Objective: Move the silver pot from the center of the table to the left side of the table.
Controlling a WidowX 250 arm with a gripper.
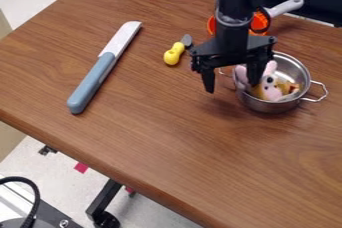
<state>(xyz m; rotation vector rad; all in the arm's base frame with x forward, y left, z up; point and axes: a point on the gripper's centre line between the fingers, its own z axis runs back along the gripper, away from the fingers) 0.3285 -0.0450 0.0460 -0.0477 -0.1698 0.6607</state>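
Nearest the camera, well apart from the silver pot and far to its lower left, a black cable [30, 188] curves over grey equipment [50, 213] below the brown surface [167, 147]. The knife [93, 83] lies well to the left of the pot, flat on the surface, its pale blade [121, 38] pointing away from the camera and its blue-grey handle [91, 85] toward it. Between the knife and the pot, somewhat farther back than the pot, is a small tool with a yellow handle [174, 54] and a dark grey head [186, 40]. The gripper [232, 87] hangs over the pot's left side with its two fingers spread apart: one is outside the pot, to its left, the other over the pot's opening, in front of a pink toy. Whether that finger touches the toy or the pot, I cannot tell. Behind the pot sits an orange pan [259, 22], partly hidden by the arm, its light grey handle [286, 6] angled back to the right. The silver pot [264, 106] itself stands upright on the right part of the surface, the pink toy [270, 92] and some yellow-brown pieces [288, 88] inside, its right loop handle [323, 92] sticking out.
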